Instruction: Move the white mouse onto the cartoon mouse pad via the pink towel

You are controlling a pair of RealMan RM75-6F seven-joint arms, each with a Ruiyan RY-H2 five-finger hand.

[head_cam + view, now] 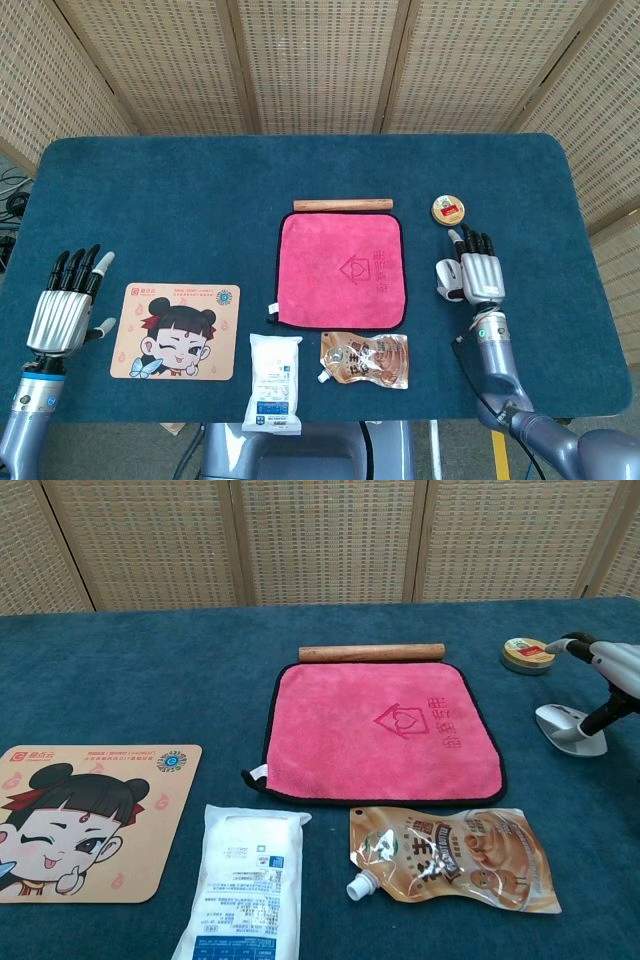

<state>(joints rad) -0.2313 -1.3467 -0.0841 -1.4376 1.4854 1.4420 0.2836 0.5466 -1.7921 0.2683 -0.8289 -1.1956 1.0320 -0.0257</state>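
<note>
Covering nearly the whole scene, a teal tabletop [200,190] is seen in front of wicker screens. At its middle a pink towel [342,270] is spread flat, with a wooden stick [343,205] lying just beyond its far edge. A cartoon mouse pad [177,330] is laid toward the left, near the front edge. In front of the towel a white packet [274,383] and a brown spouted pouch [365,360] are placed side by side. The left robot hand [62,310] is held just left of the pad, fingers spread, nothing in it. The right robot hand [476,274] is set against the white mouse [446,278], well right of the towel; its thumb is seen touching the mouse's top, but a closed grip cannot be made out. A small round tin [449,210] sits beyond it.
</note>
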